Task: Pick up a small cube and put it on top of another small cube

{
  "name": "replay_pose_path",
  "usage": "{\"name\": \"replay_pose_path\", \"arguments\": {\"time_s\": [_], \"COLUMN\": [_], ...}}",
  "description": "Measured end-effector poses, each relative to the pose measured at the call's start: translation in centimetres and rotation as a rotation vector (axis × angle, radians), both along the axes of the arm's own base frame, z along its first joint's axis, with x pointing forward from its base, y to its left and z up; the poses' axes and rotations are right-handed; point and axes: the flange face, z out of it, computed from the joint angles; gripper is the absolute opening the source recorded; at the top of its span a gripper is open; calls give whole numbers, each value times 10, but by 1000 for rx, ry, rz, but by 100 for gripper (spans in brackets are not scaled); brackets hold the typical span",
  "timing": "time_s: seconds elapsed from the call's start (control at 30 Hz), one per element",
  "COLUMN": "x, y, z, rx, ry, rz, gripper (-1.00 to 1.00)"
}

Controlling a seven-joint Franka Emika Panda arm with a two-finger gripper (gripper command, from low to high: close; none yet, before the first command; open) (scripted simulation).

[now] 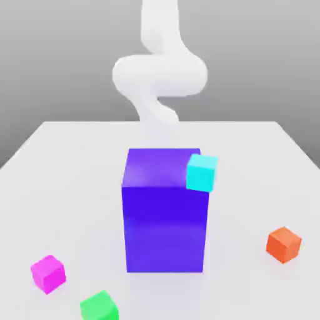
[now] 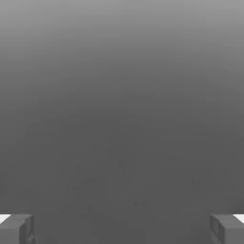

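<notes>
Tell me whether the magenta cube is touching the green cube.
Apart. The exterior view shows bare table between the magenta cube and the green cube.

Bench: smooth, matt, pale grey-white, uniform finish; big blue-purple block at frame centre: smooth with a faint sheen on its faces; magenta cube, green cube, orange cube and cyan cube: plain, smooth, plastic-like; arm at upper centre: smooth matt white; tool fingers: matt grey.
</notes>
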Motion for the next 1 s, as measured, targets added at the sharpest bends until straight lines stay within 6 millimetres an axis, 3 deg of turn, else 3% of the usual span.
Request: {"name": "replay_pose_path", "arguments": {"time_s": [0.23, 0.47, 0.6, 0.77, 0.9, 1.0], "x": [74, 107, 107, 91, 72, 54], "y": [-40, -71, -93, -123, -148, -171], "z": [-125, -257, -327, -401, -444, -466], "rx": [374, 610, 690, 737, 739, 730], "ry": [283, 541, 651, 726, 723, 675], "rz": [-256, -618, -871, -1213, -1491, -1700], "gripper": [0, 0, 0, 0, 0, 0]}}
